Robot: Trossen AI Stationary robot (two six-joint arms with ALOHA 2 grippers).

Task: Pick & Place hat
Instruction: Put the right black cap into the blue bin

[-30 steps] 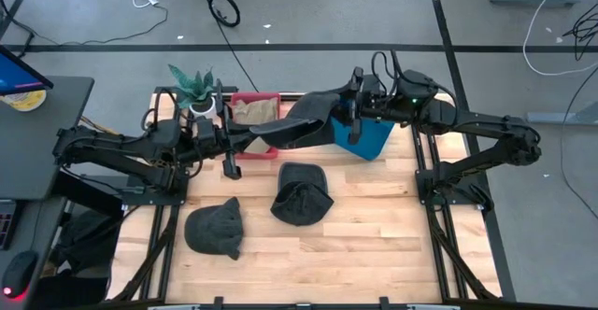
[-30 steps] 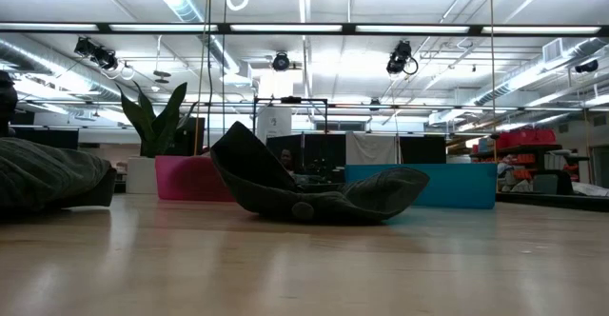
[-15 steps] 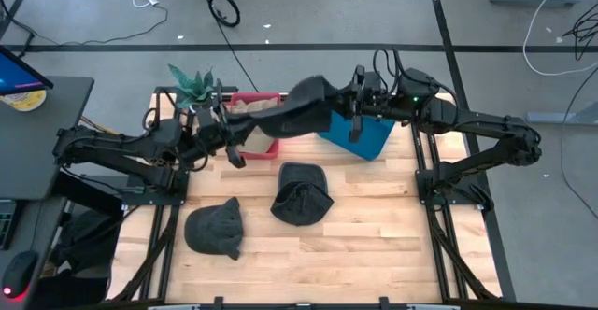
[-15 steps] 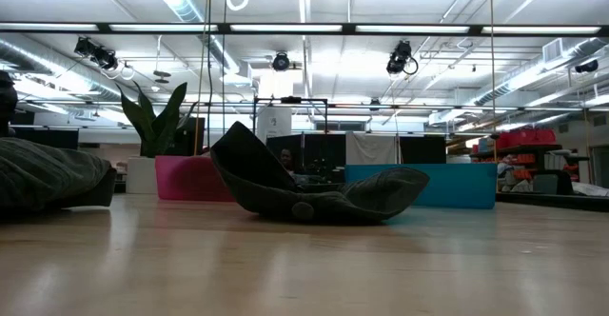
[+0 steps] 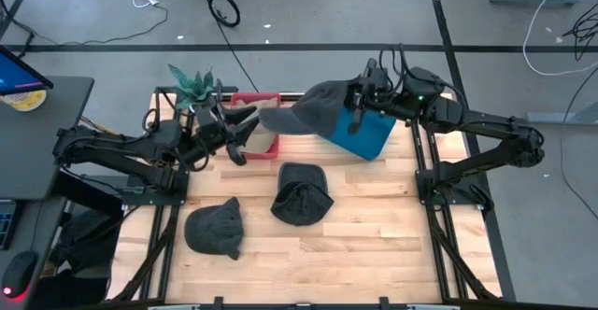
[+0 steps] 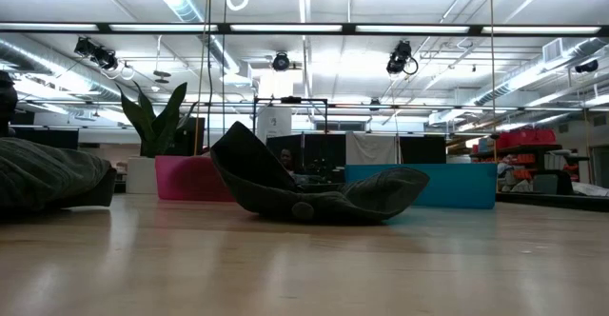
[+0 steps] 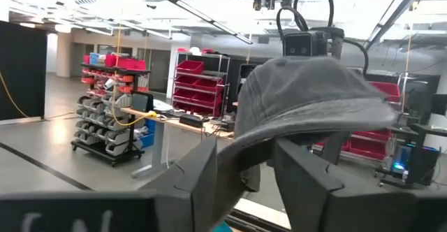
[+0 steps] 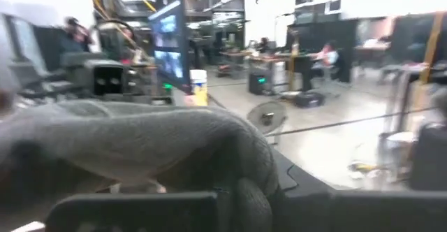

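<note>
Over the back edge of the counter (image 5: 374, 245), the grey hat (image 5: 316, 109) hangs in the air between the two arms, its long axis running from the red bin (image 5: 262, 123) toward the blue bin (image 5: 366, 134), brim end pointing at the red bin and crown end lapping over the blue bin's back-left part. The right tool (image 5: 360, 100) sits at the crown end, pressed together on a bunched fold of the fabric, and looks to be carrying the hat alone. The left tool (image 5: 245, 123) is above the red bin, spread, its fingers (image 7: 307, 176) flanking the brim without clearly gripping it. The hat is soft, faded grey cloth, sagging. Two darker hats lie on the counter in front of the bins.
</note>
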